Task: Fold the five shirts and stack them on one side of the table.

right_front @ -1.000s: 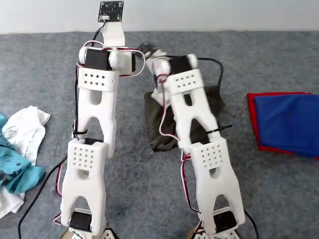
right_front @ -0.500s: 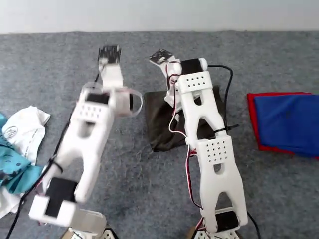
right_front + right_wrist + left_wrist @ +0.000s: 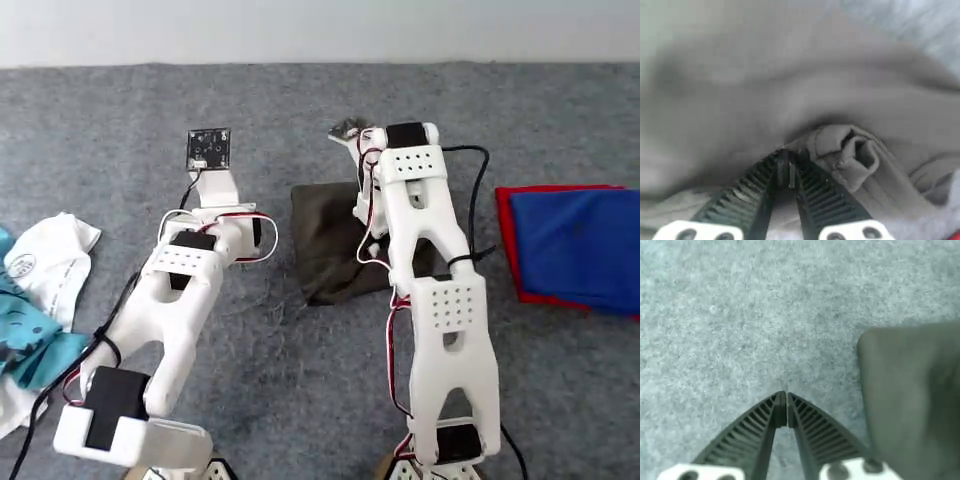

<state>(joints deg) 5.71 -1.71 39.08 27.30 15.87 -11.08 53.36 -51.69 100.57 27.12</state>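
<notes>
I see white and teal shirts (image 3: 35, 300) heaped well left of the dark shirt (image 3: 325, 245). Left gripper (image 3: 786, 396) sits just left of the dark shirt, jaws together, holding nothing. Right gripper (image 3: 788, 159) is at the dark shirt's middle, clamped on a bunched fold. Folded blue shirt (image 3: 580, 245) lies on the red shirt (image 3: 506, 232), well right of the dark shirt.
</notes>
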